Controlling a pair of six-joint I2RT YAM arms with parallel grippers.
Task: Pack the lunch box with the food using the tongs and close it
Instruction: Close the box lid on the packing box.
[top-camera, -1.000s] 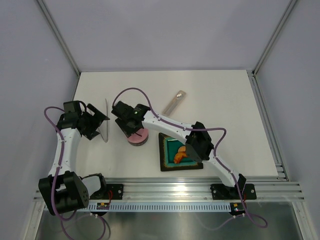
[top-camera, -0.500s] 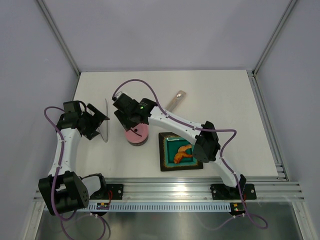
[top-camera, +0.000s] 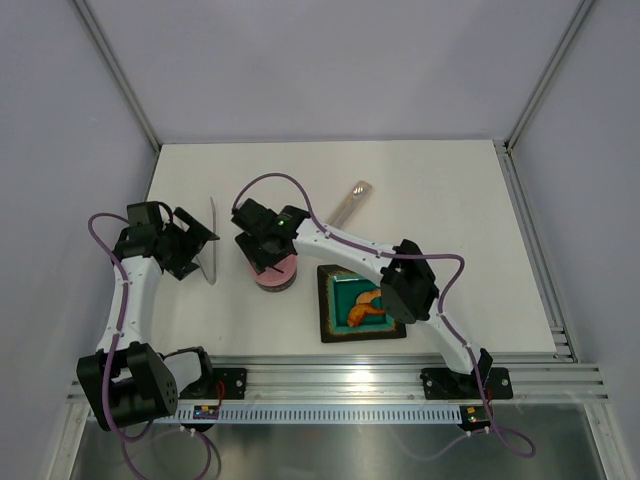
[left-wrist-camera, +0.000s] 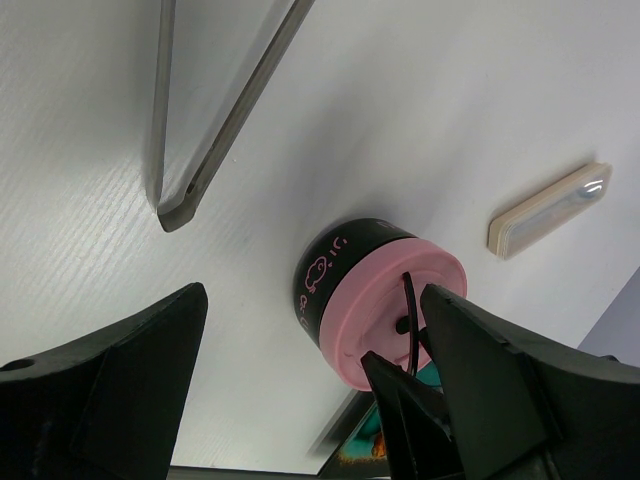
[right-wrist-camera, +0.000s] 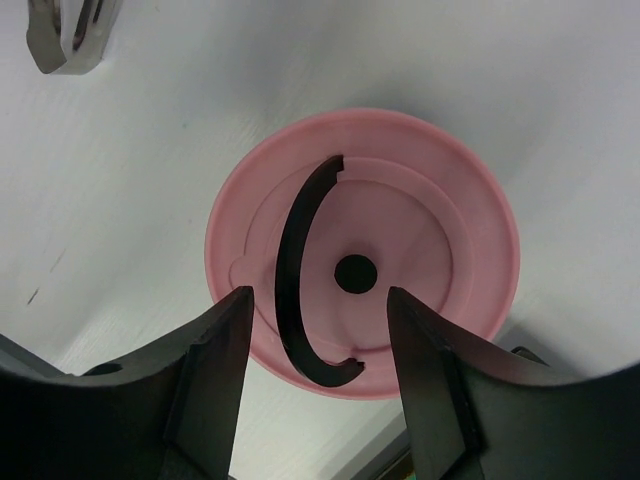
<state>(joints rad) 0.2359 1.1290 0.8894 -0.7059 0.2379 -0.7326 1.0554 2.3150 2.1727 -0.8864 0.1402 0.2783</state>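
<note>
White table (top-camera: 450, 200): at the left, our left claw (top-camera: 198, 247) is spread wide and empty, with the tongs (left-wrist-camera: 236, 115) just right of it. Next is the lunch box (top-camera: 277, 276) with its pink lid (right-wrist-camera: 420, 230) on. Our right claw (right-wrist-camera: 318, 300) hangs over it, spread astride the black handle (right-wrist-camera: 290, 270). Orange food (top-camera: 365, 308) sits on a teal plate (top-camera: 338, 325) further right.

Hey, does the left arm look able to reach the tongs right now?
Probably yes. The left gripper is open right beside the tongs, which lie on the table uncovered; the right gripper hovers over the pink lid, clear of them.
</note>
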